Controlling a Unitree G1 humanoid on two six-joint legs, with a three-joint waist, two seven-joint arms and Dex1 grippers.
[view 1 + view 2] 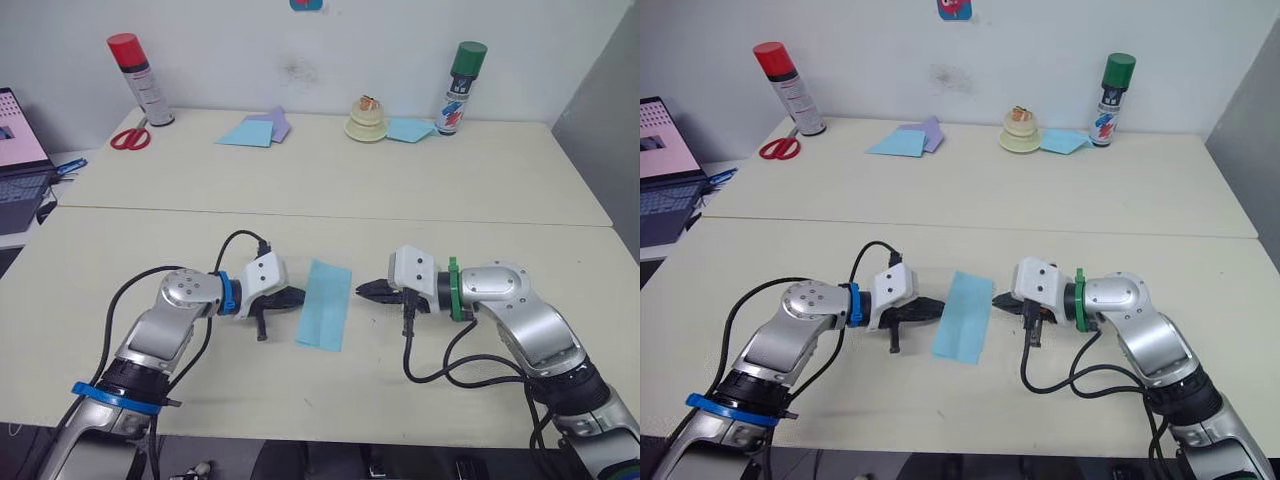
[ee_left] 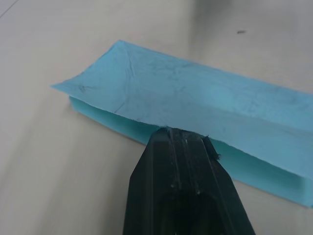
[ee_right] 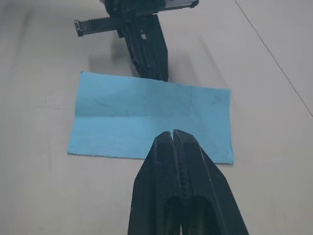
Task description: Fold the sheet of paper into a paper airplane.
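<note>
Here's the light-blue sheet of paper [image 1: 324, 304] lying folded into a long narrow strip on the near surface [image 1: 150, 230], right between the two arms. The left tool [image 1: 293, 297] comes in from one long side, its black fingers pressed together with nothing between them, tip touching the strip's edge. The right tool [image 1: 364, 290] faces it from the other side, fingers also closed and empty, tip just short of the paper's edge in the head views. Along the back of the far surface: a red-capped spray can [image 1: 139, 80] with red-handled scissors [image 1: 130, 137] beside it, a loose light-blue sheet [image 1: 246, 133] overlapping a lilac sheet [image 1: 278, 122], a cream-coloured tape dispenser [image 1: 366, 120], another light-blue sheet [image 1: 409, 129] and a green-capped spray can [image 1: 459, 88]. A laptop [image 1: 20, 160] sits off at the far left. All of that is well apart from the arms; nothing stands between the tools and the strip. The left wrist view reveals what the head misses: the upper layer curls up off the lower one along the near edge, with crease lines across it. The right wrist view shows the strip flat, a lengthwise crease, diagonal creases at one end, and the left tool beyond it. Bare surface lies open all around the strip, and the front edge is near the elbows.
</note>
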